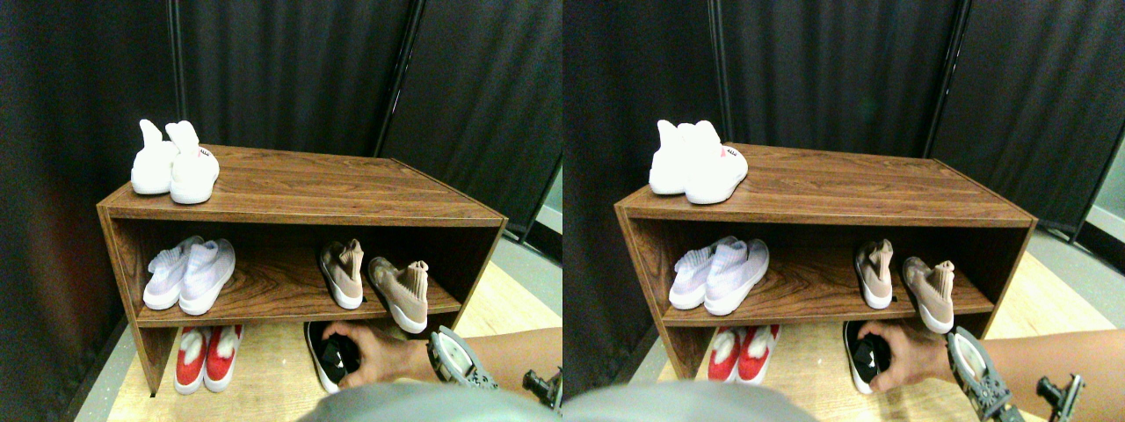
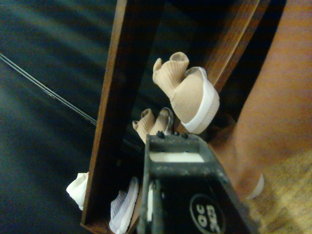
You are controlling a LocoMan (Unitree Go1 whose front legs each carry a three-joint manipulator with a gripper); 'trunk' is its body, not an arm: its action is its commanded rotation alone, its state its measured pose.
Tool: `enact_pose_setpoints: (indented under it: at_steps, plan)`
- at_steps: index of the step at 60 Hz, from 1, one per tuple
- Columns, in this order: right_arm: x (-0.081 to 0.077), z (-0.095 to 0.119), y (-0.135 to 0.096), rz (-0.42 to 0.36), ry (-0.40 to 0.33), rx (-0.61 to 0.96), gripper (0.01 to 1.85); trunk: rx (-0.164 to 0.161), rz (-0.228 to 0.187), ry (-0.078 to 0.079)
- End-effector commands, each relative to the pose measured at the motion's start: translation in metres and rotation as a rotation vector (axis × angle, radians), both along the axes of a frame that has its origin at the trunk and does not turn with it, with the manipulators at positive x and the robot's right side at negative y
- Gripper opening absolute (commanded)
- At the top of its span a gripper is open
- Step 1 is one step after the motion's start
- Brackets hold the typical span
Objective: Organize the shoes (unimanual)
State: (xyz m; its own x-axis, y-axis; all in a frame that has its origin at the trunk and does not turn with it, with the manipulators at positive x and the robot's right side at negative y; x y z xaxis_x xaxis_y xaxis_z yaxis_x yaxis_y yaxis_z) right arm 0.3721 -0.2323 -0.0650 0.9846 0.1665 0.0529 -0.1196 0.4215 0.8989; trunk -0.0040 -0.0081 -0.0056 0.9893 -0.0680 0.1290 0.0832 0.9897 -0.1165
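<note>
At the bottom centre of the stereo view a person's hand [image 1: 369,352] has its fingers curled over a black shoe [image 1: 330,356] on the pale wooden floor, with the bare forearm going out to the lower right edge. Just beside this forearm stands the right gripper [image 1: 457,360], a dark metal frame with a pale inside; I cannot tell if its jaws are closed or apart, and it touches no shoe. In the wrist view the same dark frame [image 2: 183,195] fills the lower middle, and both beige shoes are seen past its end. The beige-tan shoes, soft ribbed knit with thick white soles, are on the middle board at the right of the frame: the left one [image 1: 343,274] lies straight, the right one [image 1: 402,292] is turned a little and its sole comes over the front edge. They are near each other but apart. The shelf [image 1: 299,211] is of dark brown wood grain, with open front. On the same board, at the left, is a pale lilac-white knit pair [image 1: 189,274], close together. On the top board, upper left, stands a white high-collared pair [image 1: 174,163]. On the floor under the shelf, lower left, is a red and white pair [image 1: 206,356]. Behind hang black curtains [image 1: 290,70].
</note>
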Motion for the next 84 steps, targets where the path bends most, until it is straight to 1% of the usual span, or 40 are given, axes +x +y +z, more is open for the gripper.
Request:
enact_pose_setpoints:
  at_steps: [1,17,26,42,43,45,46,47,48,49,50,51,52,53,55,56,57,59,64,73,77,80,84]
  plan:
    - [0.002,0.01,0.004,0.007,-0.055,-0.012,0.06,-0.032,-0.002,0.025]
    - [0.007,0.009,0.006,0.015,-0.06,0.001,0.06,-0.029,-0.008,0.032]
    - [0.01,0.009,0.008,0.011,-0.054,0.002,0.06,-0.031,-0.009,0.037]
    - [0.013,0.008,0.009,-0.006,-0.044,0.005,0.06,-0.029,-0.011,0.042]
    - [0.013,0.008,0.009,-0.003,-0.041,0.017,0.06,-0.028,-0.014,0.045]
    - [0.013,0.008,0.009,-0.003,-0.034,0.034,0.06,-0.028,-0.014,0.045]
    - [0.013,0.009,0.01,-0.001,-0.018,0.074,0.06,-0.028,-0.014,0.045]
    - [0.012,0.009,0.009,0.013,-0.008,0.095,0.39,-0.028,-0.014,0.045]
    - [0.012,0.009,0.009,0.025,0.002,0.097,0.77,-0.026,-0.016,0.046]
    - [0.012,0.009,0.009,0.025,0.002,0.097,0.77,-0.026,-0.016,0.046]
    - [0.012,0.009,0.008,0.029,0.004,0.068,1.26,-0.026,-0.016,0.046]
    - [0.012,0.009,0.008,0.029,0.004,0.068,1.26,-0.026,-0.016,0.046]
    - [0.012,0.008,0.008,0.015,-0.012,0.031,1.55,-0.023,-0.017,0.044]
    - [0.012,0.008,0.008,0.015,-0.012,0.031,1.55,-0.023,-0.017,0.044]
    - [0.012,0.007,0.007,-0.006,-0.017,0.019,1.77,-0.023,-0.017,0.044]
    - [0.012,0.007,0.007,-0.014,-0.017,0.021,1.8,-0.023,-0.017,0.046]
    - [0.012,0.007,0.007,-0.038,-0.014,0.027,1.82,-0.023,-0.017,0.046]
    - [0.013,0.007,0.007,-0.047,-0.018,0.027,1.83,-0.021,-0.017,0.045]
    - [0.016,0.008,0.006,-0.07,-0.019,0.055,1.8,-0.02,-0.017,0.044]
    - [0.023,0.007,0.003,-0.074,-0.014,0.061,1.74,-0.015,-0.019,0.044]
    - [0.029,0.007,0.001,-0.073,0.002,0.09,1.75,-0.014,-0.02,0.044]
    - [0.034,0.006,0.0,-0.069,0.012,0.091,1.72,-0.014,-0.02,0.044]
    - [0.039,0.005,-0.001,-0.071,0.028,0.093,1.71,-0.013,-0.02,0.043]
